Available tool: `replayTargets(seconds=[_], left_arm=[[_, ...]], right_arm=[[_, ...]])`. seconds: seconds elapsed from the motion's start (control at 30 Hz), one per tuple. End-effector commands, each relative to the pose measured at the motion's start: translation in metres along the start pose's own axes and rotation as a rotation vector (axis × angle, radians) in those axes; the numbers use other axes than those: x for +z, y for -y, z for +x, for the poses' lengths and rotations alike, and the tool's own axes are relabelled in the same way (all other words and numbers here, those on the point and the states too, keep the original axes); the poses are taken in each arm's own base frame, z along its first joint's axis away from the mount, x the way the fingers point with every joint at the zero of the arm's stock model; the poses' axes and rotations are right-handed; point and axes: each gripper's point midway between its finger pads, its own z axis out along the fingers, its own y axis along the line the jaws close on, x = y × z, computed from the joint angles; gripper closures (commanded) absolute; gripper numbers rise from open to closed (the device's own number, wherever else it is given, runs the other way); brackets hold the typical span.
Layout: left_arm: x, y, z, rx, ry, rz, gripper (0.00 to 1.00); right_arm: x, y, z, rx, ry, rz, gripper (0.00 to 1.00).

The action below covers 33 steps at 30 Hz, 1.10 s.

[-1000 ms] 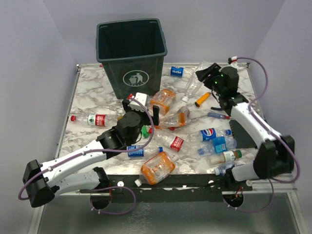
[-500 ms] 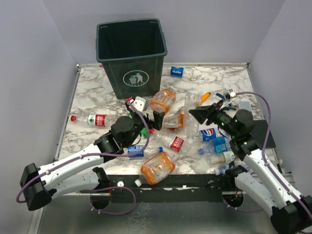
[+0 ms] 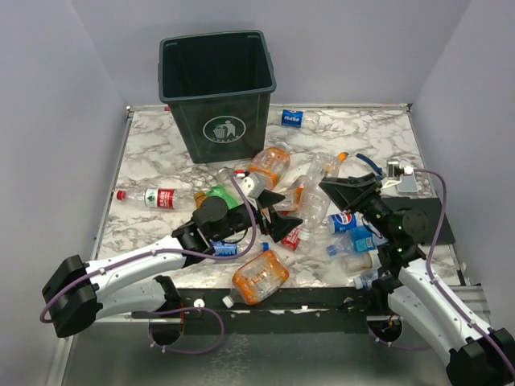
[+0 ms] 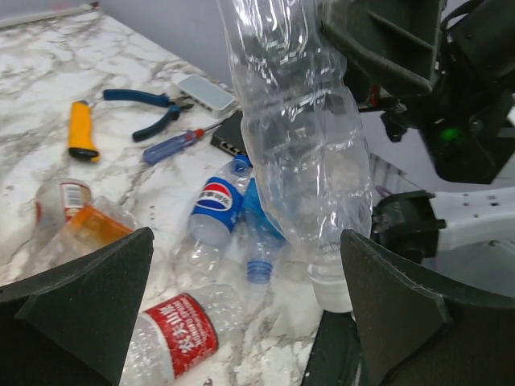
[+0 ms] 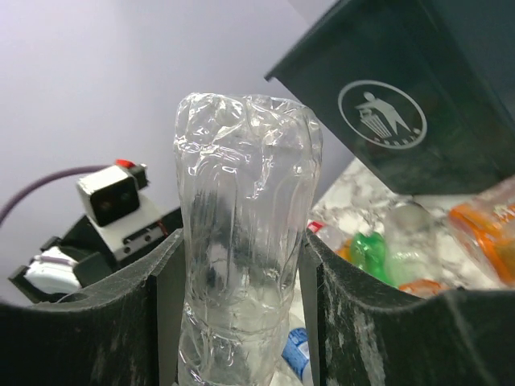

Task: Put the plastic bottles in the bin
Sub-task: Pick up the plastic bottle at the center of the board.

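Observation:
My right gripper (image 3: 328,191) is shut on a crumpled clear bottle (image 3: 315,199) and holds it upright above the table's middle; in the right wrist view the bottle (image 5: 241,241) fills the gap between the fingers (image 5: 245,273). My left gripper (image 3: 282,215) is wide open and empty and faces this bottle (image 4: 294,137), which hangs just ahead of its jaws (image 4: 249,310). The dark green bin (image 3: 217,88) stands at the back left and shows in the right wrist view (image 5: 418,88). Several bottles lie on the table, among them a Pepsi bottle (image 4: 216,205) and a red-label bottle (image 4: 173,338).
An orange-tinted bottle (image 3: 259,277) lies at the near edge, another (image 3: 269,165) before the bin, a green one (image 3: 221,193) and a red-label one (image 3: 157,197) to the left. Blue-handled pliers (image 4: 145,108), an orange cylinder (image 4: 79,129) and a screwdriver (image 4: 173,145) lie at the right. A black box (image 3: 426,213) sits at the right edge.
My right arm has come forward from the back of the table with the clear bottle. My left gripper has moved right and turned to face that bottle, jaws open.

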Motion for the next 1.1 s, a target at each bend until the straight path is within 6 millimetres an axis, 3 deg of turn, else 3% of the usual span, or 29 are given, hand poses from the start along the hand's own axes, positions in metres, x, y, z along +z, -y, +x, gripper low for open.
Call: replayTargets(seconds=[0.0, 0.23, 0.43, 0.57, 0.73, 0.93, 1.07], left_arm=[[-0.009, 0.039, -0.020, -0.089, 0.093, 0.194, 0.01], [-0.004, 0.067, -0.013, -0.215, 0.054, 0.355, 0.01], [0.002, 0.077, -0.004, -0.274, 0.011, 0.422, 0.01], [0.005, 0.078, 0.000, -0.283, -0.010, 0.437, 0.14], [0.009, 0.077, 0.004, -0.286, -0.023, 0.436, 0.41], [0.017, 0.069, 0.008, -0.294, -0.023, 0.397, 0.47], [0.020, 0.069, 0.011, -0.305, -0.037, 0.403, 0.46]], right_arm=[[-0.001, -0.031, -0.028, -0.006, 0.124, -0.107, 0.58], [-0.002, -0.039, -0.033, -0.021, 0.160, -0.158, 0.59], [-0.002, -0.041, -0.033, -0.005, 0.159, -0.172, 0.59], [-0.002, -0.042, -0.031, -0.009, 0.152, -0.178, 0.59], [-0.004, -0.039, -0.025, -0.006, 0.128, -0.173, 0.59], [-0.005, -0.035, -0.018, -0.020, 0.095, -0.159, 0.58], [-0.007, -0.032, -0.015, -0.028, 0.084, -0.144, 0.58]])
